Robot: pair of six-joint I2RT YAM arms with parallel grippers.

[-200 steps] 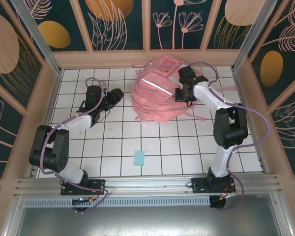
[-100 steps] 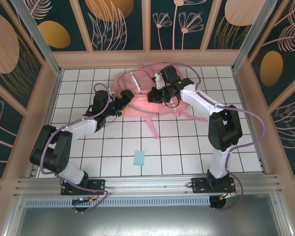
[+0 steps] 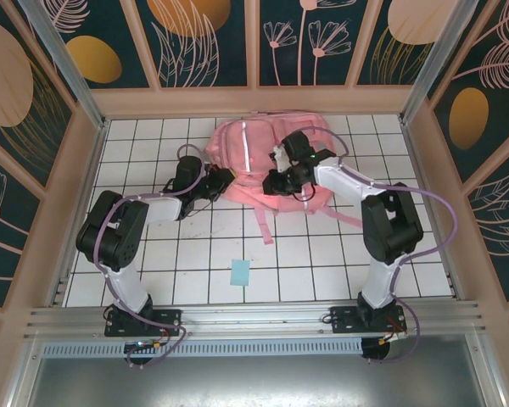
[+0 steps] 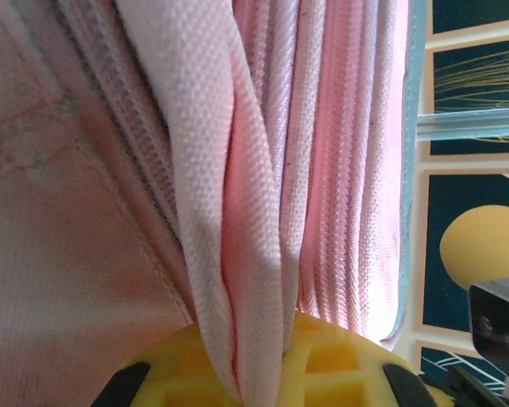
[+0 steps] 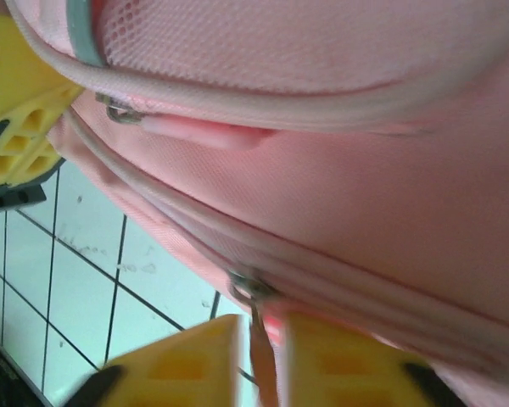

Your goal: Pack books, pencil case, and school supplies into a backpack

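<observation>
Step looks like unzipping the backpack [image 3: 253, 153], which lies at the far middle of the table. Left gripper [image 4: 253, 377] is clamped tight on a pink strap [image 4: 237, 212], likely bracing. Right gripper [image 5: 263, 356] is narrowly parted around a zipper pull [image 5: 256, 318], not pinching. Next: close on the pull and drag the zipper along. 1 light-blue pad [image 3: 240, 273] lies loose on the tiles nearer the bases.

I see a pink backpack [image 3: 248, 157] with a silvery strip and a light-blue pad [image 3: 240, 272]. The table [image 3: 195, 280] is white tile with dark lines; the walls [image 3: 208, 51], dark teal with orange ovals and pale flowers.
</observation>
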